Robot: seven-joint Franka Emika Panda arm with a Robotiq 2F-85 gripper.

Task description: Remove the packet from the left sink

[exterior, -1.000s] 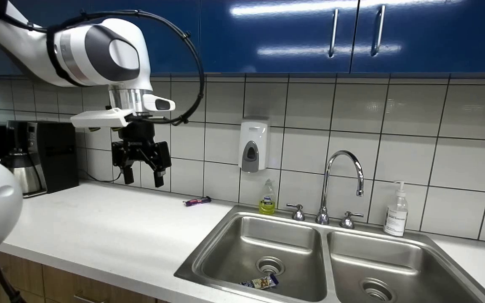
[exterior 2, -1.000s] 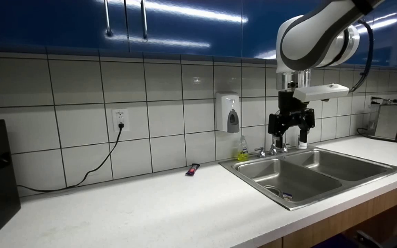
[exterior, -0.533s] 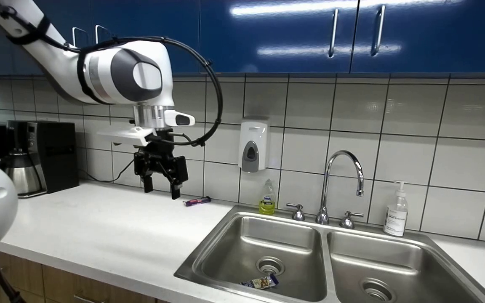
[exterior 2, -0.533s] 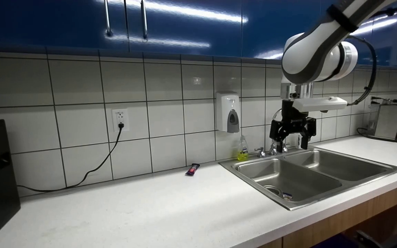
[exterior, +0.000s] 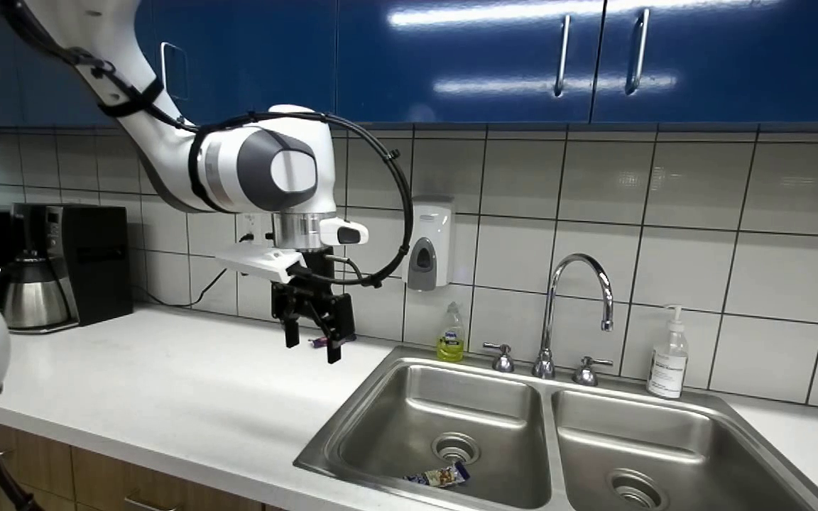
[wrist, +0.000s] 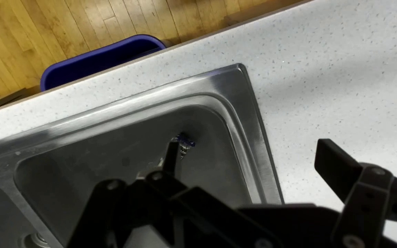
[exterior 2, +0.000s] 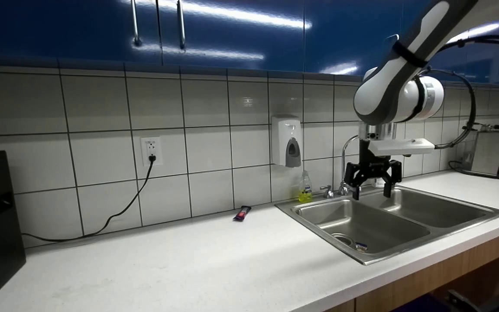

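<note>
The packet (exterior: 439,476) is a small blue and gold-white wrapper lying on the floor of the left sink (exterior: 505,454), near the round drain. It also shows in an exterior view (exterior 2: 361,247), partly behind the sink's near edge. In the wrist view the packet (wrist: 186,140) is partly hidden behind one finger. My gripper (exterior: 313,348) is open and empty, pointing down, high above the counter by the left side of the sink. It also shows in an exterior view (exterior 2: 371,195). In the wrist view the sink's side rim (wrist: 253,148) runs between the spread fingers of my gripper (wrist: 248,148).
The right basin (exterior: 664,454) adjoins the left one. Behind them stand the faucet (exterior: 547,341), a yellow soap bottle (exterior: 451,337) and a pump bottle (exterior: 667,362). A purple-red wrapped bar (exterior 2: 242,213) lies by the wall. A soap dispenser (exterior: 429,245) hangs on the tiles.
My gripper has come down and moved closer to the sink, rightward in an exterior view. Its fingers stay apart. The packet has not moved.
</note>
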